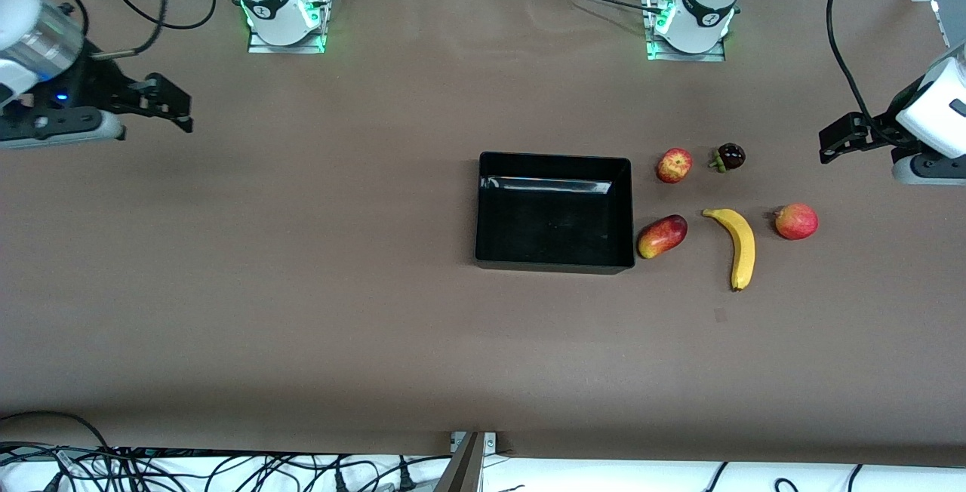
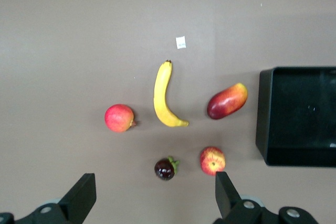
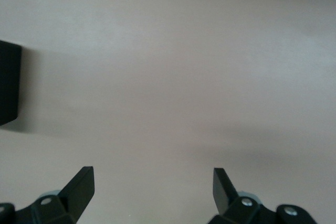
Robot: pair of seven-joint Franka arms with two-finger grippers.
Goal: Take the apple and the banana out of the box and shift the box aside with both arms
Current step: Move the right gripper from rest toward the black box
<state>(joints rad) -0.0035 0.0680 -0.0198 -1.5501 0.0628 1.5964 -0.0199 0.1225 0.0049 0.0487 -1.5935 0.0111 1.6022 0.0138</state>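
Note:
The black box [image 1: 555, 258] stands mid-table with nothing in it. Beside it, toward the left arm's end, lie the yellow banana [image 1: 738, 244] and the small red-yellow apple [image 1: 674, 165]. In the left wrist view the banana [image 2: 165, 97], the apple [image 2: 212, 160] and the box [image 2: 299, 158] all show. My left gripper [image 1: 829, 143] hangs open over bare table past the fruits; its fingers [image 2: 155, 192] hold nothing. My right gripper [image 1: 179, 107] hangs open over bare table at the right arm's end, empty [image 3: 153, 187], with only a corner of the box [image 3: 9, 82] in its view.
Among the fruits are also a red-yellow mango [image 1: 662, 236] next to the box, a dark mangosteen [image 1: 730, 156] beside the apple, and a round red fruit [image 1: 796, 221] beside the banana. A small white tag [image 2: 180, 42] lies on the brown table. Cables hang along the front edge.

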